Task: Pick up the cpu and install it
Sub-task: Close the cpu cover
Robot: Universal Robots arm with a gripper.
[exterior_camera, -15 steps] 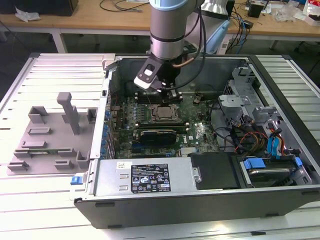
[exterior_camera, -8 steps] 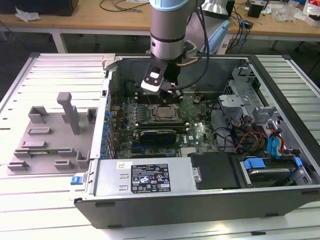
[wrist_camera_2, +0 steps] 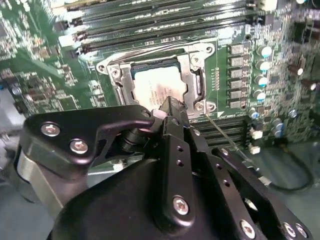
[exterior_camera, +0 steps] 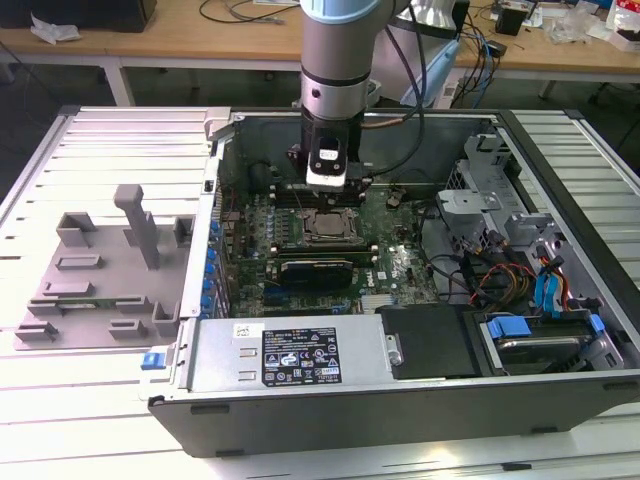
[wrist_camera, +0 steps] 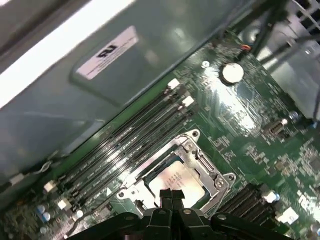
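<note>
Seating the cpu (wrist_camera: 176,177) in its socket (wrist_camera: 216,181) looks nearly done, the gripper (wrist_camera: 172,196) poised over it, fingers pressed together; finishing calls for gentle, level pressure.

Pretty bright, even overhead room light here, nothing harsh. In the exterior view the ribbed metal table (exterior_camera: 90,150) is almost washed out white, while the inside of the computer case (exterior_camera: 400,415) sits in shade under the arm (exterior_camera: 340,60). In the second wrist view the cpu (wrist_camera_2: 155,90) lid catches a pale glare, and the black gripper (wrist_camera_2: 167,107) is a dark mass with tiny glints on its screws. In the first wrist view a blown-out white strip runs along the side wall (wrist_camera: 165,65), with shiny streaks across the motherboard (wrist_camera: 240,115).
</note>
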